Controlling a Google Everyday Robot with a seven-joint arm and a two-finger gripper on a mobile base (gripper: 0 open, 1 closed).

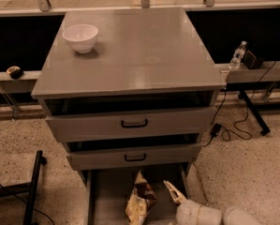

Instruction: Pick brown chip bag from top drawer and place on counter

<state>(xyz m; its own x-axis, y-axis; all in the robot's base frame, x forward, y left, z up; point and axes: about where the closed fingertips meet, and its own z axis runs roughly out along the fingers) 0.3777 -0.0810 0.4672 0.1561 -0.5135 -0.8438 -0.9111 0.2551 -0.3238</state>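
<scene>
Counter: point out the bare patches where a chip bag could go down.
The counter is bare across its middle, front and right side, from the white bowl to the right edge. Only the far left corner is taken, by the bowl. The crowded spot is the open bottom drawer, where the chip bag lies with the end effector just right of it.

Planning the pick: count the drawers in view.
3, stacked under the counter: top drawer, middle drawer, and bottom drawer pulled out, holding the brown chip bag, with the gripper beside it. None seems hidden.

White bowl (80, 37) at back left; water bottle (237, 55) on right ledge (257, 72)
</scene>
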